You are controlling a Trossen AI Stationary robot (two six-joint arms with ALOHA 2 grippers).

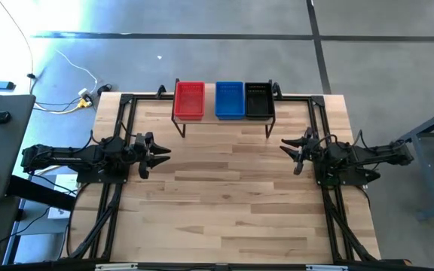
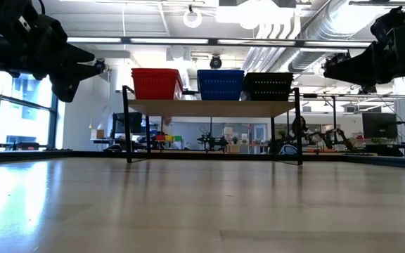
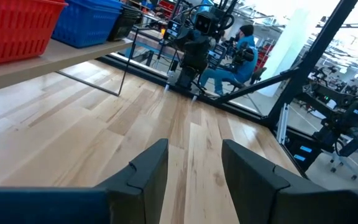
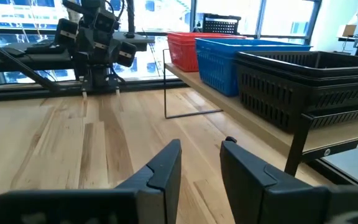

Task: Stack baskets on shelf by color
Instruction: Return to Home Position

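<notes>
Now, both arms hang above the counter, one at each side, facing each other across it. I see the left gripper raised over the left part, fingers spread with nothing between them. The right gripper mirrors it on the right, fingers likewise apart and empty. The shelf stands at the far edge, centred between the arms and well apart from both. On its plank, side by side: red baskets left, blue baskets middle, black baskets right (the right wrist view shows nested black rims; I cannot count the layers).
</notes>
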